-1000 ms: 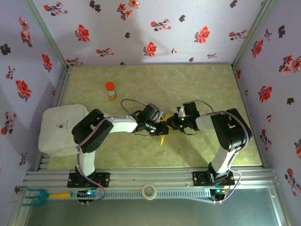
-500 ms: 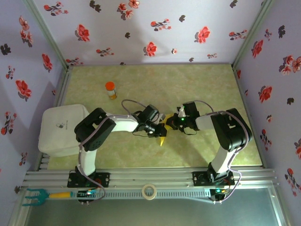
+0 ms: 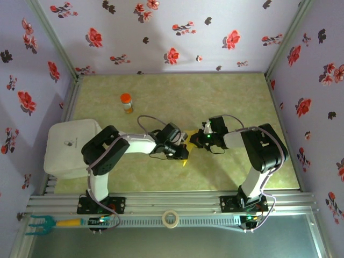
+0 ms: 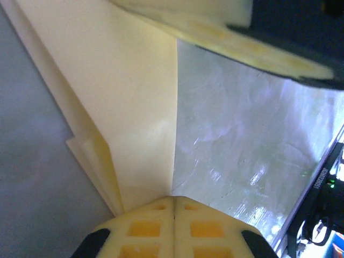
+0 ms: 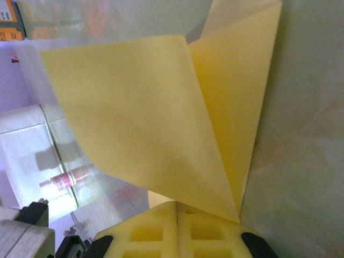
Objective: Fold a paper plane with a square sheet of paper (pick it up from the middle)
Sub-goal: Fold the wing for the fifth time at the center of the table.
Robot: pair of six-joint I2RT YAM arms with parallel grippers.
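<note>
Pale lilac walls [image 3: 177, 32] printed with red and dark flowers closed in the workspace on three sides, joined at the corners by slim metal posts [image 3: 54, 40]. The tabletop [image 3: 226, 94] was a mottled yellow-green under soft, even light. A brighter patch lay low on the back wall, and ribbed aluminium rails [image 3: 177, 203] ran along the near edge.
</note>
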